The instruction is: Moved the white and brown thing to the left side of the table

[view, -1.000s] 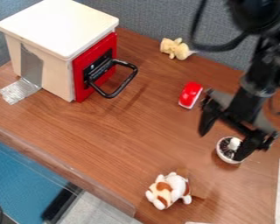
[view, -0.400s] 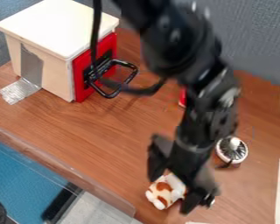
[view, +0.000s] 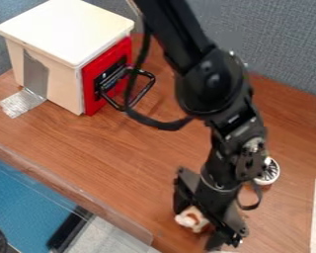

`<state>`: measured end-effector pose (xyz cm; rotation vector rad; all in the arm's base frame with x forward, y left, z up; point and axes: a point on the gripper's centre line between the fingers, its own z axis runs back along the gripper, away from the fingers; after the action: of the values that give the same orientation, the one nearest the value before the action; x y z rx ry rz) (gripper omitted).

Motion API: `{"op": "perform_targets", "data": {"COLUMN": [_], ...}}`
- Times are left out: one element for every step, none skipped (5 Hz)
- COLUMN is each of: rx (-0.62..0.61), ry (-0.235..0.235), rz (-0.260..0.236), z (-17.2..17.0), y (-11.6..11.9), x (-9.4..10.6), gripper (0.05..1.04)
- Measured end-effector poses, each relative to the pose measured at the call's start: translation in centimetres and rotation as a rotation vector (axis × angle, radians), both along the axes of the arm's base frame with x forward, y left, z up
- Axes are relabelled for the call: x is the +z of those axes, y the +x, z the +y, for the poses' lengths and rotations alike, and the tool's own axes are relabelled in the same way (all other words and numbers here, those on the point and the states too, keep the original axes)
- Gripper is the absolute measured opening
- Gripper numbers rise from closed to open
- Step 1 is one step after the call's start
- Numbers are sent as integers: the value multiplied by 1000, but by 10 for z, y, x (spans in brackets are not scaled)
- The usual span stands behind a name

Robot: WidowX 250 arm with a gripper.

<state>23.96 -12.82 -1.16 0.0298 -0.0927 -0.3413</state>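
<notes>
Woodgrain covers the tabletop [view: 121, 148], grey fabric panelling [view: 286, 54] behind. The end effector [view: 198, 227] has moved from the round dish [view: 271, 172] to the white-and-brown toy [view: 193, 219], low between its spread fingers.

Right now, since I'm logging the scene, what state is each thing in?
Gripper: open, lowered, fingers spread on either side of the toy
Toy: low between the fingers, partly hidden; can't tell whether upright
Box: upright, door shut
Tape: stuck down the box's side, end on the table
Bowl: upright on the table, partly behind the arm
Cable: slack, looped beside the arm
</notes>
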Motion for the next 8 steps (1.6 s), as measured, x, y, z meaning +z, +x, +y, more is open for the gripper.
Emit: {"op": "perform_targets", "data": {"rx": [25,55,171,314,416,461,481,491], "ry": [-3,-2,-1,8,28,33,25,39], "rz": [4,-35,-66,-69,-44,-20,-18,-4], "z": [3,8,35,79,124,152,163,166], "y": [-4,-5,-15,-24,-25,-18,-8,0], "x": [1,27,48,49,35,19,13,16], "gripper": [658,499,484,484,484,484,482,564]}}
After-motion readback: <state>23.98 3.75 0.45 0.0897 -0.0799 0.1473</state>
